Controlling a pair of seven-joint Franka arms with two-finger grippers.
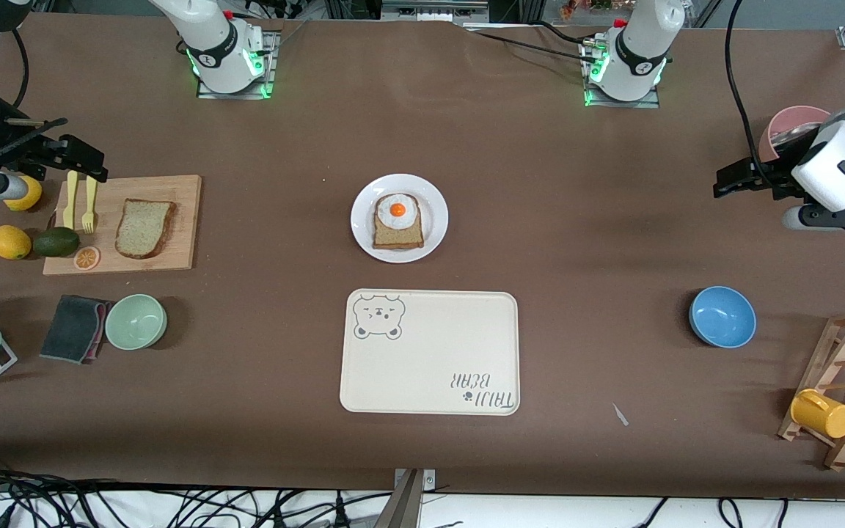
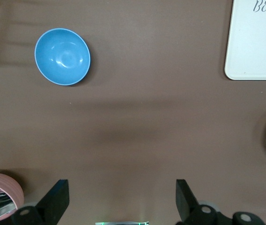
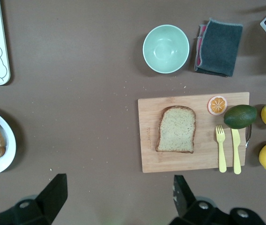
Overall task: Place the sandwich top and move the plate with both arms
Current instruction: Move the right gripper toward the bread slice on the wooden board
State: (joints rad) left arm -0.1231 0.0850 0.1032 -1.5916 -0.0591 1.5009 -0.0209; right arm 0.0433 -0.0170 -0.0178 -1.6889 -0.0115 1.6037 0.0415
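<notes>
Tan bread, the top (image 1: 144, 228), is lying untouched on the board (image 1: 123, 224) toward the right arm's edge of the counter, so nothing is underway: both grippers (image 1: 74, 158) (image 1: 732, 178) are hovering released, and fetching it to the central plate (image 1: 399, 218) comes next.

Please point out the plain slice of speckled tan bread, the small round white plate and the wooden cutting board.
plain slice of speckled tan bread (image 1: 144, 228), front view, middle of its crumb.
small round white plate (image 1: 433, 209), front view, bare rim beside the egg toast.
wooden cutting board (image 3: 149, 152), right wrist view, bare wood beside the slice.
</notes>
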